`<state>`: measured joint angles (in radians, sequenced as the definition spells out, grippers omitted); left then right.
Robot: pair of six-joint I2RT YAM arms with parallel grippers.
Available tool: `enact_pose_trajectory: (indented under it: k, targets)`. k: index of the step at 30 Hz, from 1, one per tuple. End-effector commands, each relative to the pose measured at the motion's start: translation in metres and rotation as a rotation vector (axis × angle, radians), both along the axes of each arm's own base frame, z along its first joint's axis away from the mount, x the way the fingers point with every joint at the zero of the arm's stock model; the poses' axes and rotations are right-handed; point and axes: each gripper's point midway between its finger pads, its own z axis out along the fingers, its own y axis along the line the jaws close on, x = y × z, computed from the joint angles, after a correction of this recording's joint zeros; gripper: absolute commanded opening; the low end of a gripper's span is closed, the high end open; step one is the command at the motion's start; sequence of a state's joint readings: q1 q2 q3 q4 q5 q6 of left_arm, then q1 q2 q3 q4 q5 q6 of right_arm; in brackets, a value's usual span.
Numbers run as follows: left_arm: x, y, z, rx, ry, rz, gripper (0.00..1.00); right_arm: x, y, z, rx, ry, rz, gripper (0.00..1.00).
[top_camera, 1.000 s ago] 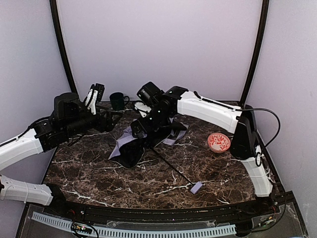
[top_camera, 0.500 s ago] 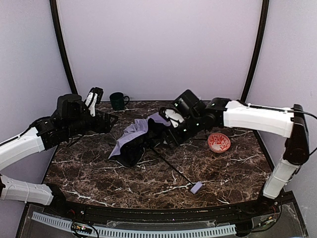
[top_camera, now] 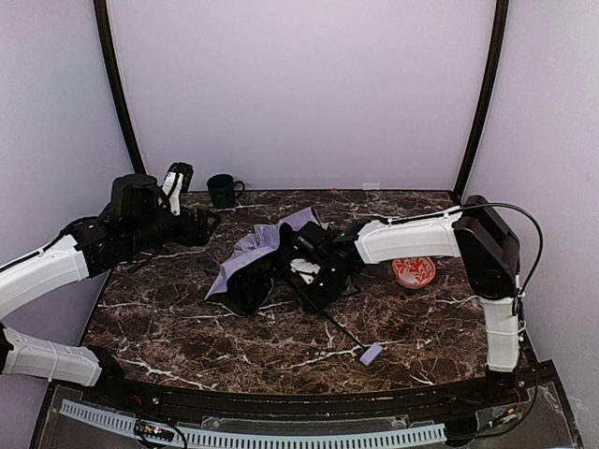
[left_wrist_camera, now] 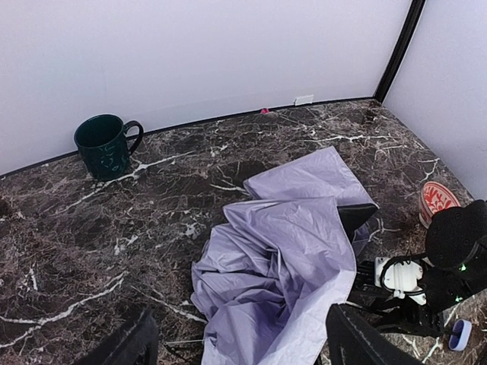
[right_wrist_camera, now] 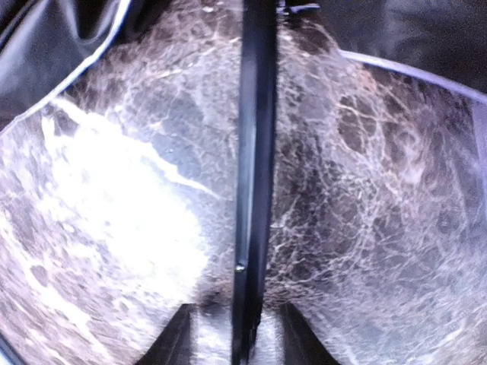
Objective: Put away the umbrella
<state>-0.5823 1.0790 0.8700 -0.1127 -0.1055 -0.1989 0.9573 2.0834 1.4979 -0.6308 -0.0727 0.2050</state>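
The umbrella [top_camera: 251, 257] lies crumpled at mid-table, lavender fabric [left_wrist_camera: 289, 251] up, black lining at its edges. Its thin black shaft [top_camera: 329, 324] runs toward the near right and ends in the small lavender handle [top_camera: 372, 354]. My right gripper [top_camera: 314, 279] is down at the table where the shaft leaves the canopy. In the right wrist view the shaft [right_wrist_camera: 255, 152] runs between its fingers [right_wrist_camera: 183, 338], narrow gaps showing on both sides. My left gripper [top_camera: 178, 180] hovers open at the far left, above and clear of the fabric, nothing between its fingers [left_wrist_camera: 350, 338].
A dark green mug [top_camera: 223, 190] stands at the back left near the wall. A red-patterned bowl [top_camera: 413, 270] sits on the right, just beyond my right forearm. Dark marble table [top_camera: 187, 318]; walls close in on three sides.
My right arm swung off the canopy and dropped to the shaft, its fingers narrowing around it. The fabric still lies lavender side up. My left arm barely moved.
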Motion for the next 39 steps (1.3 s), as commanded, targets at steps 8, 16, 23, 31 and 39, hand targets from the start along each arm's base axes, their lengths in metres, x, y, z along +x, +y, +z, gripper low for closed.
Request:
enact_pose_trajectory:
  k: [8,16,23,31,39]
  targets:
    - [-0.001,0.008,0.057,0.024,-0.149,-0.005,0.77,0.036,0.042,0.148,0.356,0.017,0.139,0.00]
    - [-0.036,0.030,0.165,-0.018,-0.418,-0.022,0.73,0.046,0.006,0.335,0.721,-0.090,0.199,0.00]
    - [-0.047,0.029,0.168,-0.006,-0.502,-0.069,0.73,0.014,-0.019,0.440,0.948,-0.227,0.331,0.00]
    - [-0.044,-0.066,0.122,-0.194,-0.571,-0.510,0.73,-0.034,-0.040,0.504,1.125,-0.303,0.469,0.00]
    - [-0.053,-0.157,0.165,-0.262,-0.760,-0.821,0.90,-0.054,-0.054,0.525,1.181,-0.358,0.497,0.00]
